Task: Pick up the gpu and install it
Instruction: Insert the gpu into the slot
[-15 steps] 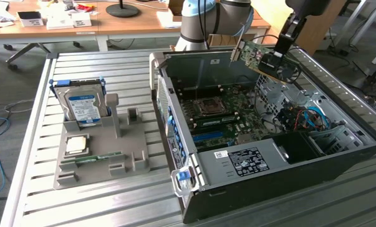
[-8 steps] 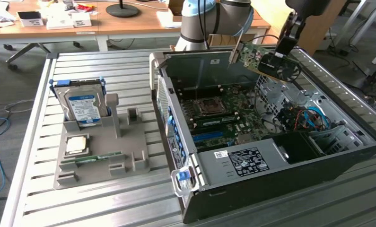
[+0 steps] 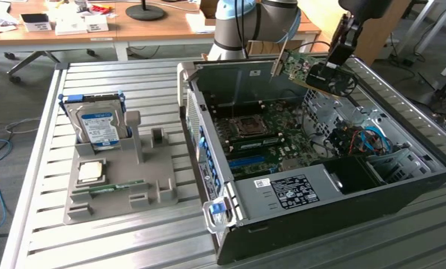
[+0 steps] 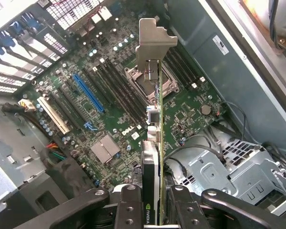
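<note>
the pick-up is done and the install is under way. the end effector [image 3: 338,60] pinches the gpu [image 3: 318,68], with a finger pressed on each flat face. it holds the gpu in the air above the open case [image 3: 312,218]. the gpu is not in any slot yet. in the wrist view it hangs edge-on over the green board [image 4: 109,100] inside the case. the gpu is thin, flat and green, with a round black fan [image 3: 334,79] and a shiny metal bracket [image 4: 154,43]. the case is hard grey metal.

Bright, even daylight puts pale glare on the slatted table [image 3: 95,241] and soft shadow inside the computer case [image 3: 343,216].
</note>
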`<state>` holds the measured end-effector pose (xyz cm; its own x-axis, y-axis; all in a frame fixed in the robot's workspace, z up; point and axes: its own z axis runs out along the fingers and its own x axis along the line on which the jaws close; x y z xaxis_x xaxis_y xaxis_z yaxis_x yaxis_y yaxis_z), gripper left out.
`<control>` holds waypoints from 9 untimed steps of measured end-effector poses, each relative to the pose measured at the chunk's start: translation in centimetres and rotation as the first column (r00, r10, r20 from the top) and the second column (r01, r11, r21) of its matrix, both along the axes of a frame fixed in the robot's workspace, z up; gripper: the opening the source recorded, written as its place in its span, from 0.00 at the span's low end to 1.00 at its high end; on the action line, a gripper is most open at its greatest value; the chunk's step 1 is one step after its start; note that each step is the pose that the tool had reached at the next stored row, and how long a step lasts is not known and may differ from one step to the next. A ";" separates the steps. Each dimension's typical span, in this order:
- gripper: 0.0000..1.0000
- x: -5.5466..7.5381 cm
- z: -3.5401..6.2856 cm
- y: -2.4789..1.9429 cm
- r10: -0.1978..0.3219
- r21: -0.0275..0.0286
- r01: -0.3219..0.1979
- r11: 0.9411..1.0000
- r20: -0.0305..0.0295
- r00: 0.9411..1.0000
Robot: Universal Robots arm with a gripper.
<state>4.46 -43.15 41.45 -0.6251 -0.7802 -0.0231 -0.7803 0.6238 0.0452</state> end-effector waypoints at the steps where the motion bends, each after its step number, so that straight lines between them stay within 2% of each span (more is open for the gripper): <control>1: 0.27 0.0 0.00 0.00 0.000 0.000 0.000 1.000 0.000 1.000; 9: 0.27 0.0 0.00 0.00 0.007 0.000 -0.007 1.000 0.000 1.000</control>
<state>4.46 -43.16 41.45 -0.6200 -0.7843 -0.0231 -0.7843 0.6187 0.0452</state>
